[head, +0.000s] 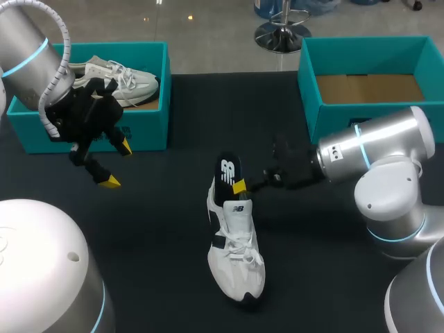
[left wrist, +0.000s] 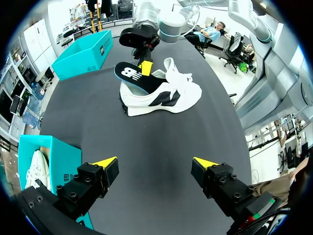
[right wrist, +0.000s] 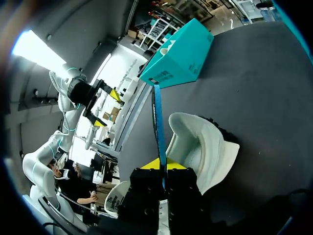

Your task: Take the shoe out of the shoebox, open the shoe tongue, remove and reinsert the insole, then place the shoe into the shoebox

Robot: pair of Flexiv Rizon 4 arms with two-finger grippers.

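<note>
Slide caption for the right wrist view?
Right gripper shut on the insole, held edge-on beside the white shoe; teal shoebox beyond.

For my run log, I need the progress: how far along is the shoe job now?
Done: the white lace-up sneaker lies on the black table, unboxed. In hand: the right end effector is shut on the dark blue insole at the heel opening; going out or in, I cannot tell. Remaining: seating it, then boxing the sneaker.

The dark counter [head: 152, 243] carries a white shoe [head: 236, 260] near its middle; a teal box [head: 139, 132] stands far left. A second teal box [head: 329, 121] stands far right.
</note>
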